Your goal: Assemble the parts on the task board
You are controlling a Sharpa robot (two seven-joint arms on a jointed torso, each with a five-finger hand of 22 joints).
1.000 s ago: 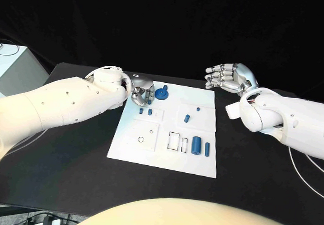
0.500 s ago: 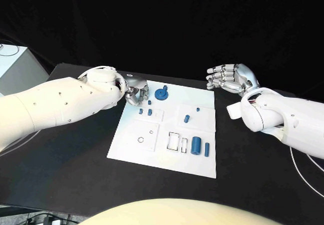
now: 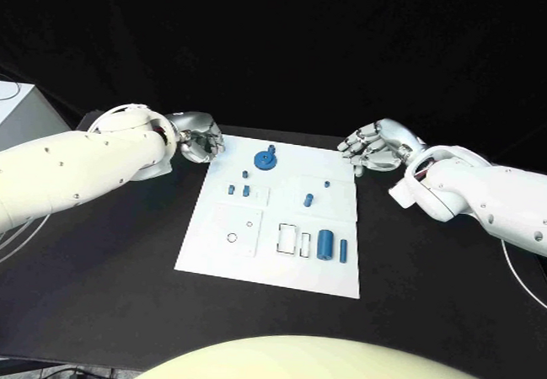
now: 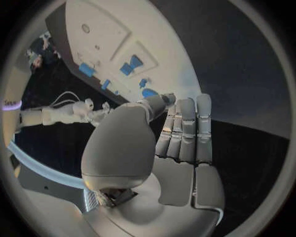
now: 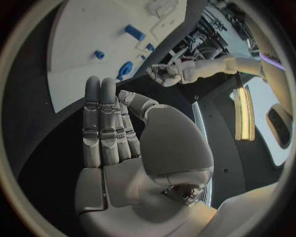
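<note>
From the head camera, the white rectangular task board [image 3: 283, 262] lies mid-table, both silver hands flanking its far corners. Near the far edge a round blue knob-like part [image 3: 264, 160] looks seated, small blue pegs [image 3: 238, 190] stand beyond the left square recess, and two blue cylinders [image 3: 328, 243] lie by the right edge, long axes running near to far edge. Those look unplaced and outlined slots sit bare, so the job seems well short of finished. The left hand [image 3: 198, 136] hovers off the far left corner, fingers loosely curled, holding nothing; the right hand [image 3: 379, 147] likewise off the far right.

Over to the left wrist: fingers [image 4: 187, 129] straight, side by side, the palm bare, board beyond.

Right wrist now: fingers [image 5: 101, 123] extended and bare, blue pieces dotted on the board past them.
</note>
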